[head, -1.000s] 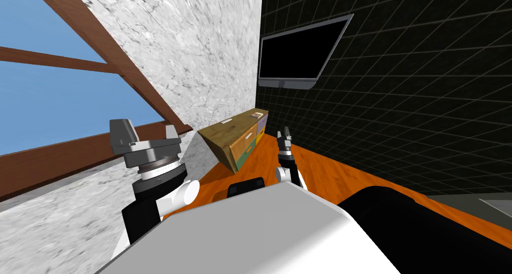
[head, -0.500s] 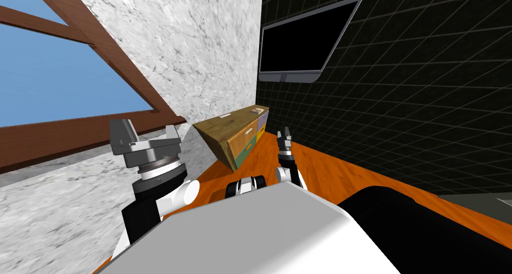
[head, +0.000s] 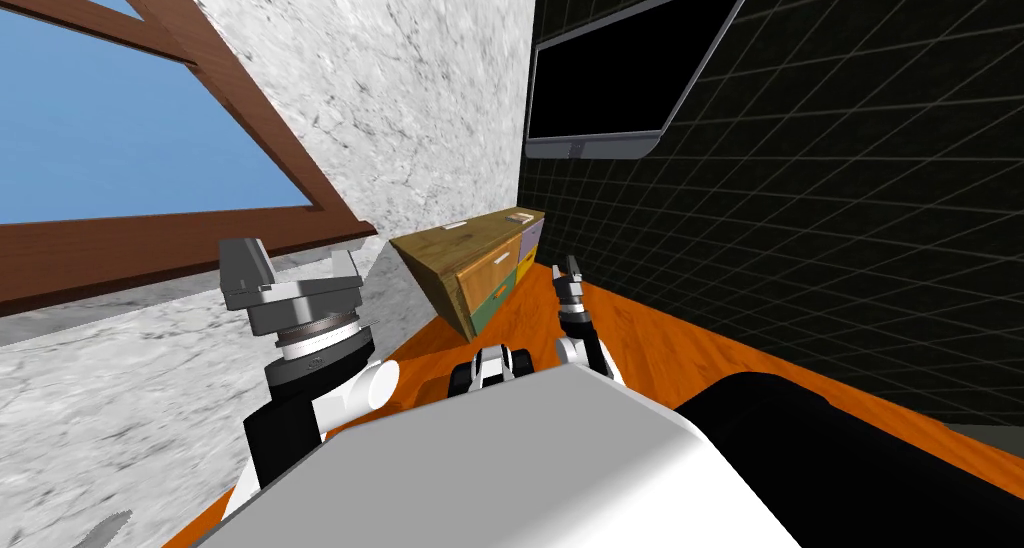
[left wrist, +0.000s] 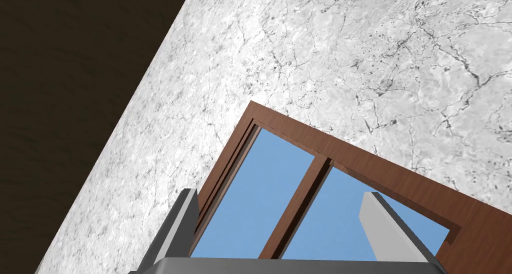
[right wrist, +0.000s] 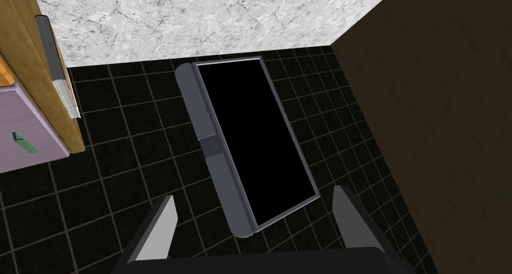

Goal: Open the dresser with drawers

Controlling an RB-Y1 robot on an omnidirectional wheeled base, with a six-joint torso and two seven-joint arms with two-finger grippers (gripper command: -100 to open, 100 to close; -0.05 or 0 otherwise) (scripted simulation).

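one dresser (head: 478, 270), left of right hand (head: 566, 269)

Aimed at a white marbled wall (left wrist: 325, 51), left gripper (left wrist: 279, 192) with two grey fingers (left wrist: 387, 231) standing wide apart. Between them a brown-framed window (left wrist: 330, 216) with blue panes. Beyond the wall's edge, a flat dark brown surface (left wrist: 65, 86).
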